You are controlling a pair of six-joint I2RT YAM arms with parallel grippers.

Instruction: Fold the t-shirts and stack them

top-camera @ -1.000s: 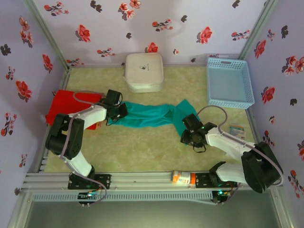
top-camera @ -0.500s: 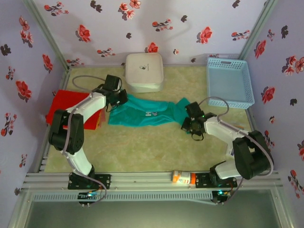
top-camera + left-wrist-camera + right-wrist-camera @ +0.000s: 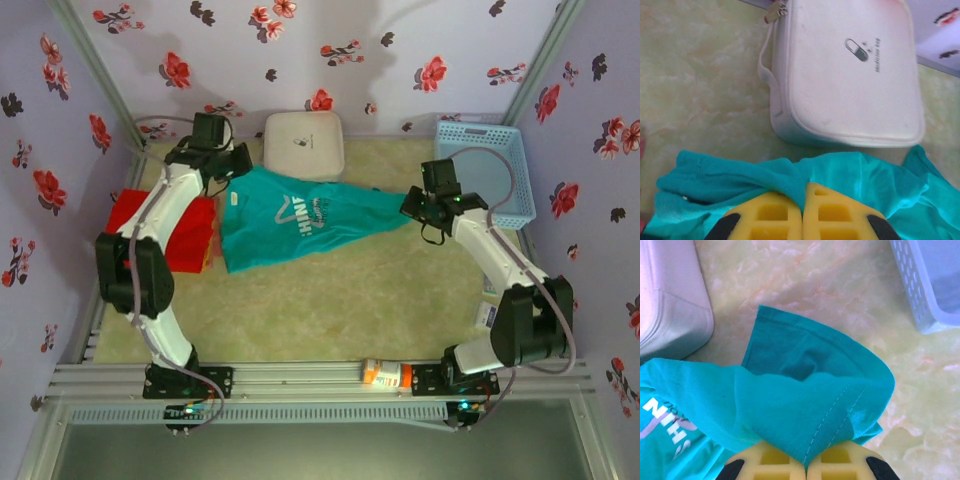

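Top view: a pale marbled table (image 3: 330, 310) sits boxed in by floral walls (image 3: 330, 50). The left gripper (image 3: 233, 168), upper left, and the right gripper (image 3: 410, 205), right of centre, are each pinched shut on the teal t-shirt (image 3: 290, 220). It spans the middle, long axis left to right, print up, hem sagging to lower left. The red t-shirt (image 3: 165, 235) lies at the left edge.

Left wrist view: yellow fingers (image 3: 770, 220) meet on a teal fold at the bottom, with the white box (image 3: 850, 75) above.

Right wrist view: fingers pressed together on a stitched teal edge at bottom centre, blue basket (image 3: 930, 280) upper right
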